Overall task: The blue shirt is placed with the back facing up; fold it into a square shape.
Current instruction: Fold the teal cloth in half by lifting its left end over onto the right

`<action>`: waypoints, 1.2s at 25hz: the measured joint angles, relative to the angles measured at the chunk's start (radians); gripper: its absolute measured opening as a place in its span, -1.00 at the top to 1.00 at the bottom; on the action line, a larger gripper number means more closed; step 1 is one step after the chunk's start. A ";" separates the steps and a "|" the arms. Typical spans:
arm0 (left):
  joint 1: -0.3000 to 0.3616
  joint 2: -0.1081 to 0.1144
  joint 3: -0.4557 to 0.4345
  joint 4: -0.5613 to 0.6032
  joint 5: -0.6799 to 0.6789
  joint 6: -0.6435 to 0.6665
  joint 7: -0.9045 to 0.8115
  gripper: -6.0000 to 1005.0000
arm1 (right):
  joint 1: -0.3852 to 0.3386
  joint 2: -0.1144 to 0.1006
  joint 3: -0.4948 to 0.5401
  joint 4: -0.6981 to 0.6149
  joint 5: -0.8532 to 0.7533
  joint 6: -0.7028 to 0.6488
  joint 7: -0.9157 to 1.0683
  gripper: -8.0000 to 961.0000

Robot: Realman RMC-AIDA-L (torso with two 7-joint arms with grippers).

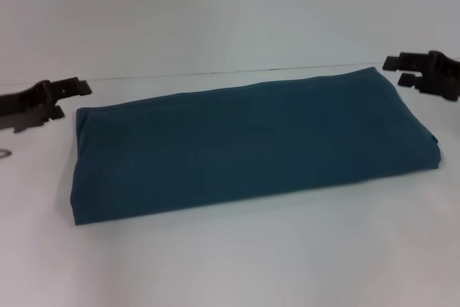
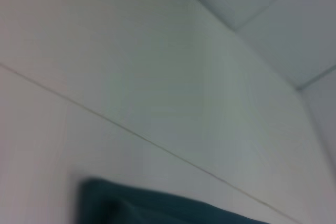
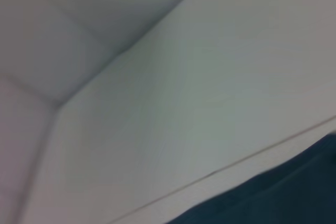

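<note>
The blue shirt lies on the white table, folded into a long, flat rectangle with its plain side up and no lettering showing. My left gripper is just beyond the shirt's far left corner, open and empty. My right gripper is just beyond the far right corner, open and empty. A corner of the shirt shows in the left wrist view, and an edge of it shows in the right wrist view.
A thin seam runs across the table behind the shirt. A small grey object shows at the left edge of the head view. Bare white table lies in front of the shirt.
</note>
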 joint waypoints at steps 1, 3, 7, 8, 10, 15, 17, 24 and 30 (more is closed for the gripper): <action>0.020 0.000 -0.001 0.001 -0.045 0.036 0.016 -0.27 | -0.028 0.000 0.003 -0.006 0.043 -0.076 -0.014 -0.23; 0.071 -0.002 -0.006 -0.001 -0.145 0.123 0.044 -0.41 | -0.087 0.004 0.013 -0.007 0.140 -0.208 -0.054 -0.26; 0.148 -0.022 -0.066 -0.018 -0.232 0.275 0.072 -0.64 | -0.192 0.024 0.027 0.000 0.253 -0.385 -0.123 -0.26; 0.166 -0.028 -0.088 -0.026 -0.243 0.306 0.079 -0.69 | -0.215 0.028 0.028 0.001 0.263 -0.426 -0.136 -0.25; 0.198 -0.038 -0.126 -0.053 -0.271 0.354 0.093 -0.69 | -0.246 0.031 0.026 0.001 0.263 -0.504 -0.165 -0.24; 0.234 -0.043 -0.165 -0.159 -0.295 0.375 0.111 -0.68 | -0.268 0.026 0.017 0.002 0.208 -0.586 -0.203 -0.24; 0.239 -0.048 -0.167 -0.201 -0.293 0.343 0.116 -0.68 | -0.258 0.023 0.017 0.002 0.170 -0.583 -0.204 -0.24; 0.236 -0.061 -0.160 -0.296 -0.292 0.220 0.122 -0.68 | -0.223 0.022 0.017 0.002 0.129 -0.526 -0.204 -0.24; 0.236 -0.073 -0.157 -0.330 -0.286 0.119 0.126 -0.68 | -0.220 0.023 0.016 0.001 0.129 -0.484 -0.204 -0.24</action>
